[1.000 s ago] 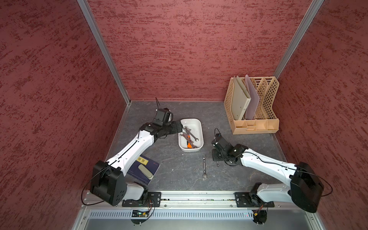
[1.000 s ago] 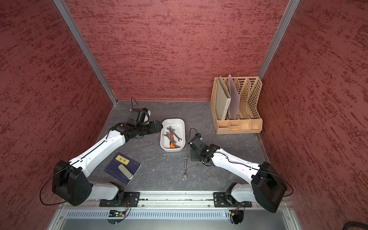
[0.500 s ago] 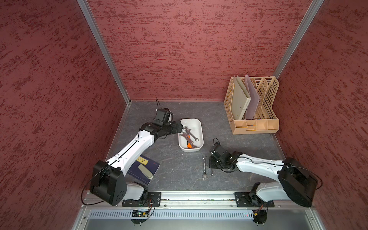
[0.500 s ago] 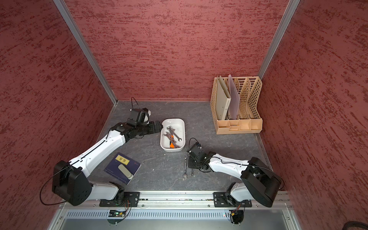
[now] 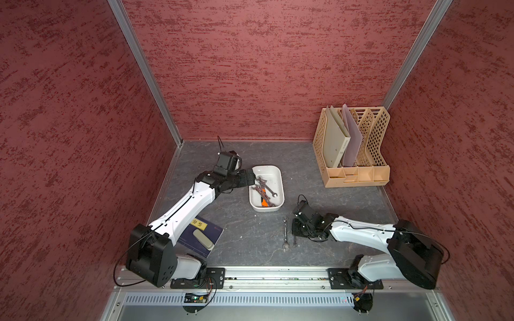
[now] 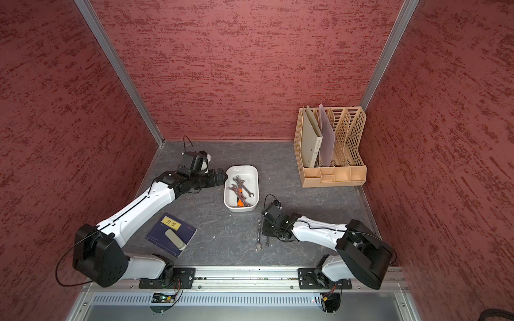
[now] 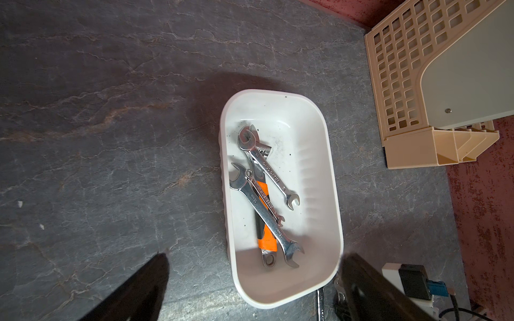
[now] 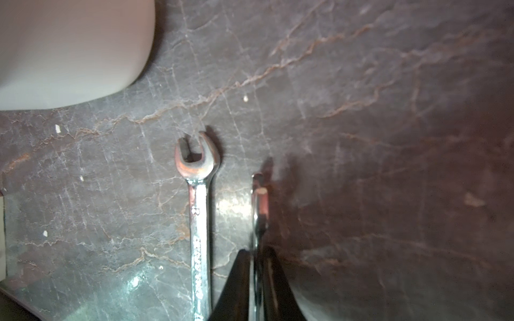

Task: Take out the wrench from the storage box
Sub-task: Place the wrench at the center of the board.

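**Grey marbled tabletop (image 5: 244, 241), red walls (image 5: 250, 69): two wrenches lie outside the box**

Between the right gripper's (image 8: 257, 251) fingers a thin wrench (image 8: 260, 211) stands on edge on the tabletop. The fingers flank it closely, but whether they pinch it or stand just clear cannot be told. Just beside it and parallel, a larger wrench (image 5: 284, 232) lies flat, its open end toward the storage box (image 5: 271, 171). That white tub sits near, toward the back wall, and holds three more wrenches (image 7: 267, 166) crossed over an orange-handled tool (image 7: 267, 241). The left gripper (image 5: 248, 178) hovers at the rim on its own arm's side, fingers spread wide, grasping nothing. In the back right corner stands a beige lattice file rack (image 5: 372, 139) with a binder and a folder. A dark blue book (image 5: 214, 230) lies near the left arm's base. Rough red walls close three sides.
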`<state>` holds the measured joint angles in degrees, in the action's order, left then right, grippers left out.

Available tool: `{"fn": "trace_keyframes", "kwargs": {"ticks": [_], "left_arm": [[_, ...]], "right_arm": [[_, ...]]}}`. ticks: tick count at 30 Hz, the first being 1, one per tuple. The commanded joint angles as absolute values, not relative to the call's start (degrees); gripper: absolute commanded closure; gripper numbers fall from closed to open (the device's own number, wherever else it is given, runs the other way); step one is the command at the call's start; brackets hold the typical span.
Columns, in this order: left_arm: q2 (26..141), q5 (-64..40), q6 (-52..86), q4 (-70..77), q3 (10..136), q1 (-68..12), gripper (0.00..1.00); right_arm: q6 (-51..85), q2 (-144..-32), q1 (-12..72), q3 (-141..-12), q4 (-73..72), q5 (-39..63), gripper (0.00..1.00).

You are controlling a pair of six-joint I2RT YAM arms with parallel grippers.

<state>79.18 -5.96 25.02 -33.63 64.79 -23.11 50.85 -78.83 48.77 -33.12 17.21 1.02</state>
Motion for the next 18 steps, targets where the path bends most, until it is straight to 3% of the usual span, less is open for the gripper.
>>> {"fn": "trace_keyframes", "kwargs": {"ticks": [1,5,18], "left_arm": [[79.1,-6.38,24.26,-33.94,65.09,-23.2,0.0],[79.27,-6.42,24.33,-33.93,65.21,-23.22,0.0],[79.46,-6.67,24.47,-33.84,65.21,-23.2,0.0]], "right_arm": [[50.38,-77.64,49.22,-32.17,21.63,-1.13,0.78],[50.19,-76.98,49.22,-32.52,23.05,-1.83,0.73],[50.6,-75.36,49.57,-32.33,23.63,-0.35,0.74]]}}
